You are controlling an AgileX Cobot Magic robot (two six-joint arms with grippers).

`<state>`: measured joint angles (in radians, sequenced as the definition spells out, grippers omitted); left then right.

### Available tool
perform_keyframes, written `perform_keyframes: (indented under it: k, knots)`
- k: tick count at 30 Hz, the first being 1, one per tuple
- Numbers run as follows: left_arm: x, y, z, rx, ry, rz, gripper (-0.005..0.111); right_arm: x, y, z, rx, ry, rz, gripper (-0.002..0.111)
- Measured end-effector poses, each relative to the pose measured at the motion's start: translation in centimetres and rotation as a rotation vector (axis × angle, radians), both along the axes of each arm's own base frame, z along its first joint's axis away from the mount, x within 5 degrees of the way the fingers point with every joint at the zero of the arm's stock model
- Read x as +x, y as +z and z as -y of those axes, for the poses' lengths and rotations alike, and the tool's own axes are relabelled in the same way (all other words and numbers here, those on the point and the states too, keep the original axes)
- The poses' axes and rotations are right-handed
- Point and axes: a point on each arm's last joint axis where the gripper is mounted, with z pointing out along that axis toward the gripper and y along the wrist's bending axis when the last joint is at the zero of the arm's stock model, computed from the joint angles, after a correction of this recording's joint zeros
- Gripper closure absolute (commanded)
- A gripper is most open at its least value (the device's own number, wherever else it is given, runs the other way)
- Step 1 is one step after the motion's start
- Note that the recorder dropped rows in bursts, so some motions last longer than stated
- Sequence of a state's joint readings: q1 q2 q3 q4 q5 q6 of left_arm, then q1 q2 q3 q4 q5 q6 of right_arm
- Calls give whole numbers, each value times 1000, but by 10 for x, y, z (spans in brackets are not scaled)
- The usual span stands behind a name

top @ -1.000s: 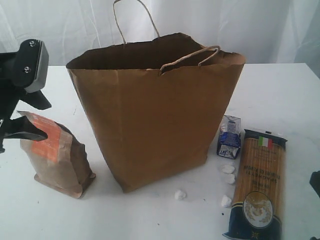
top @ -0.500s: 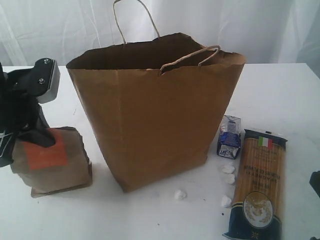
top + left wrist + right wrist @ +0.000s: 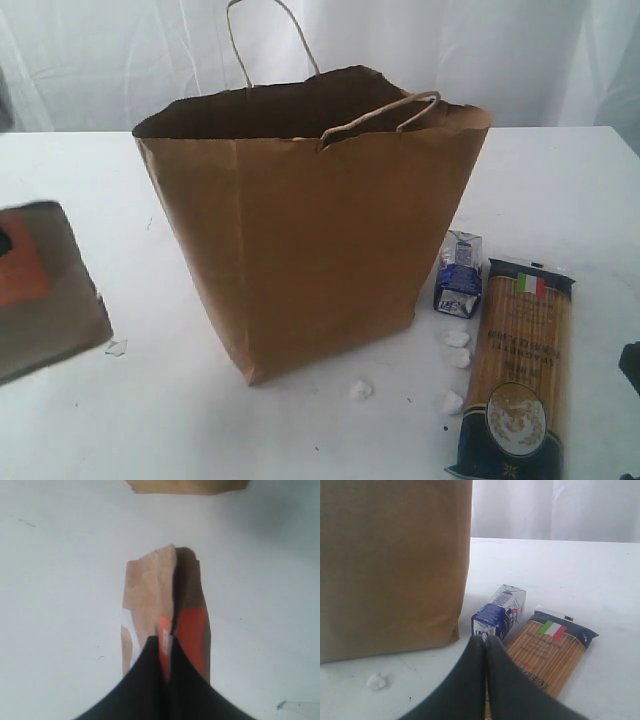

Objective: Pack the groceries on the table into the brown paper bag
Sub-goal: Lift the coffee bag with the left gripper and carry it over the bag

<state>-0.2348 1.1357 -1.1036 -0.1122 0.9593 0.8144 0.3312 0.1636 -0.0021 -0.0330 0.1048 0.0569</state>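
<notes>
The brown paper bag [image 3: 310, 230] stands open in the middle of the table [image 3: 560, 190]. A brown pouch with an orange label [image 3: 40, 290] hangs tilted off the table at the far left. In the left wrist view my left gripper [image 3: 165, 640] is shut on the pouch's [image 3: 165, 595] top fold. A small blue-white carton [image 3: 458, 272] and a long spaghetti pack [image 3: 515, 370] lie to the right of the bag. My right gripper [image 3: 485, 640] is shut on nothing, low over the table just short of the carton [image 3: 497, 612] and the spaghetti pack [image 3: 550, 652].
Small white crumpled bits [image 3: 360, 389] lie on the table in front of the bag and beside the spaghetti pack. A small clear scrap [image 3: 116, 347] lies near the pouch. A white curtain [image 3: 450, 50] hangs behind the table.
My left gripper has shut on the pouch's top. The pouch has come up off the table and swung left, towards the frame's edge. The right arm has not moved.
</notes>
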Motion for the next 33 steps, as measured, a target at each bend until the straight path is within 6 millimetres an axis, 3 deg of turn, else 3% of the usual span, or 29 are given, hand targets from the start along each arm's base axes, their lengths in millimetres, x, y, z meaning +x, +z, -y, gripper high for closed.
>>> perform_keyframes:
  k: [10, 16, 21, 25, 33]
  knots:
    - [-21, 119, 10, -298, -37, 445, 107, 0, 0, 0, 0, 0, 0, 108]
    - [-14, 164, 20, -417, -112, 580, 107, 0, 0, 0, 0, 0, 0, 108]
    - [-8, 182, 28, -491, -163, 587, 107, 0, 0, 0, 0, 0, 0, 108]
    - [-4, 191, 44, -602, -302, 559, 107, 0, 0, 0, 0, 0, 0, 108]
    - [11, 171, 90, -616, -479, 427, 107, 0, 0, 0, 0, 0, 0, 108]
